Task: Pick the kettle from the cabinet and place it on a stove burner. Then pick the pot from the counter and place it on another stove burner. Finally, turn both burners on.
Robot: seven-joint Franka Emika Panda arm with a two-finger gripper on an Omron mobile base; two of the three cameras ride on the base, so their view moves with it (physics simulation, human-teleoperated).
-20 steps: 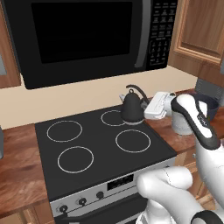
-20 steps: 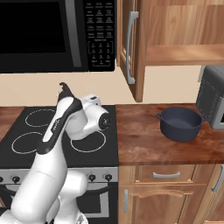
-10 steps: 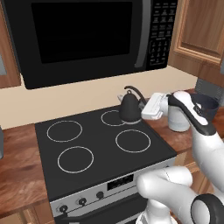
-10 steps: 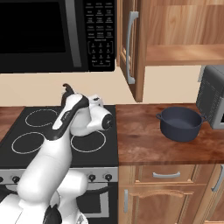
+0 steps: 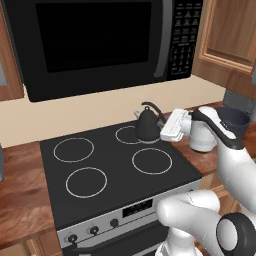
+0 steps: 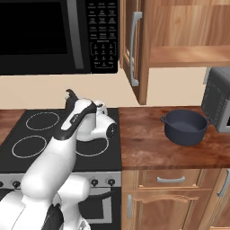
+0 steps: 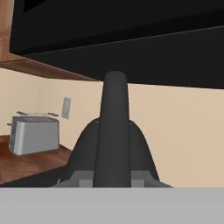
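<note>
A: Where do I see the kettle (image 5: 147,125)?
B: Above the stove's (image 5: 115,165) back right ring, upright, spout to the left.
A: And my pincer (image 5: 163,126)?
B: Narrow, clamped on the kettle's arched handle (image 7: 113,131).
A: The pot (image 6: 185,127)?
B: On the tabletop (image 6: 152,148), right of the stove, below the open cabinet (image 6: 179,42).

A black microwave (image 5: 100,45) is mounted above the cooktop, its keypad (image 6: 104,33) on the right side. A cream backsplash wall (image 5: 75,120) runs beneath it. A grey toaster (image 7: 34,134) stands on wood surface near a wall outlet (image 7: 66,108). Control knobs (image 5: 93,230) line the stove front. Lower drawers carry grey handles (image 6: 170,180).
</note>
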